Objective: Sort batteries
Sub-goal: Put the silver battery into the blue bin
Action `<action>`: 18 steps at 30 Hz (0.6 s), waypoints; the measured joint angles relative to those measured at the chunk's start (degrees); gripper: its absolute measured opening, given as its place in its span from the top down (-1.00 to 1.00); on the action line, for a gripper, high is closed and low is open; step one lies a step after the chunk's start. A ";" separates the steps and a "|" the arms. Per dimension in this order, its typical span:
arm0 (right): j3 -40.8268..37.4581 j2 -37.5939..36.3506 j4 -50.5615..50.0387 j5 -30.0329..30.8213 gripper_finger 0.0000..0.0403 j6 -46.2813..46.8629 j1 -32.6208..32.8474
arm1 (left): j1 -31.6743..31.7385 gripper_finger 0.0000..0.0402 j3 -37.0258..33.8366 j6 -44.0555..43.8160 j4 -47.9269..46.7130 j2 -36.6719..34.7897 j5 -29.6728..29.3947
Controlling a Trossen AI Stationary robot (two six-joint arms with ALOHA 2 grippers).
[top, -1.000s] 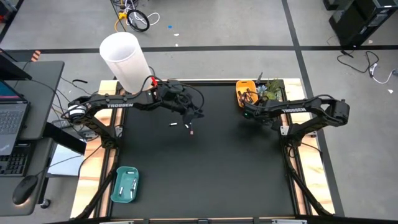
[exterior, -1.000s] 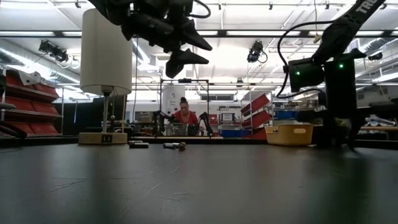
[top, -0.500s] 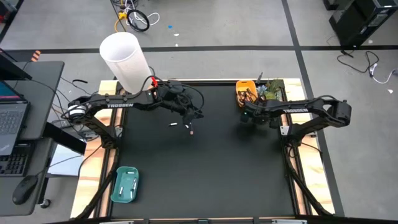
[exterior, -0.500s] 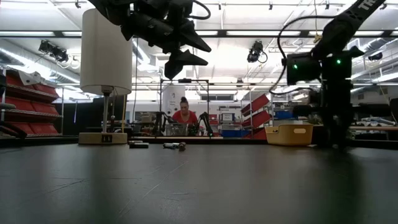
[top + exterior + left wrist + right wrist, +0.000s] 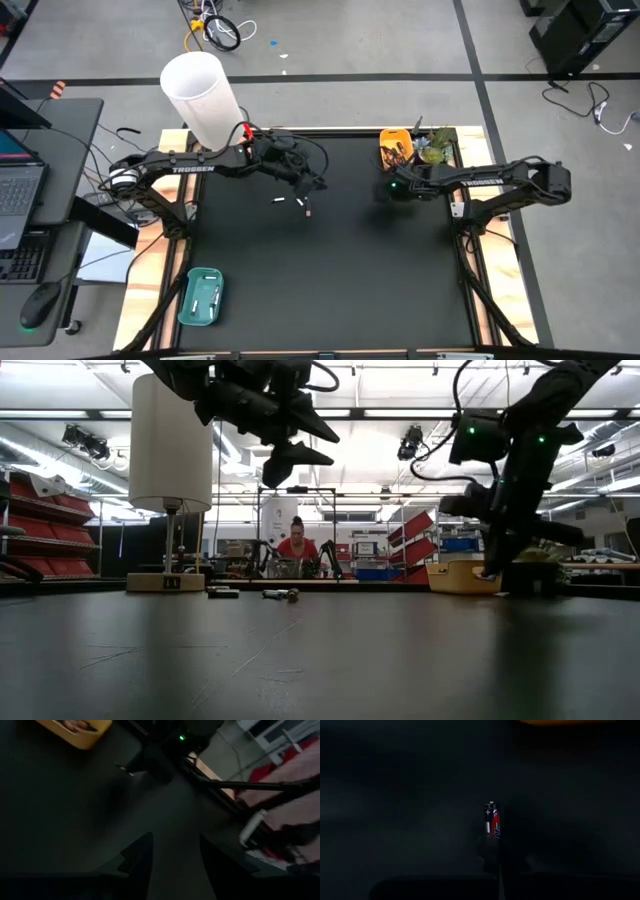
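1. At the table's near left corner we see a teal tray (image 5: 201,297) with a few small white batteries (image 5: 211,295) lying in it.
2. Our left gripper (image 5: 318,184) hangs above the black table (image 5: 330,270), its fingers (image 5: 139,860) spread apart and holding nothing.
3. Just below it, a few batteries (image 5: 291,204) lie loose on the table.
4. Our right gripper (image 5: 392,189) sits near the yellow tray (image 5: 392,148), pinched tight on a black and red battery (image 5: 492,819).

Bright ceiling strip lights (image 5: 130,412) glaring in the low view, arms showing as silhouettes, both wrist views looking dim and murky, left one blurring.
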 joint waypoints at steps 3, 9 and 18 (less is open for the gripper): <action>0.00 -0.13 9.82 -0.26 1.00 -6.24 2.29 | 0.08 0.12 -0.28 -0.45 0.12 0.16 3.45; 0.42 -0.26 33.37 0.53 1.00 -12.31 5.71 | 0.29 0.14 -3.28 -3.19 2.50 0.63 6.08; 4.88 -0.22 47.62 -6.23 1.00 -20.93 7.59 | 0.38 0.16 -7.51 -18.57 22.97 0.66 8.23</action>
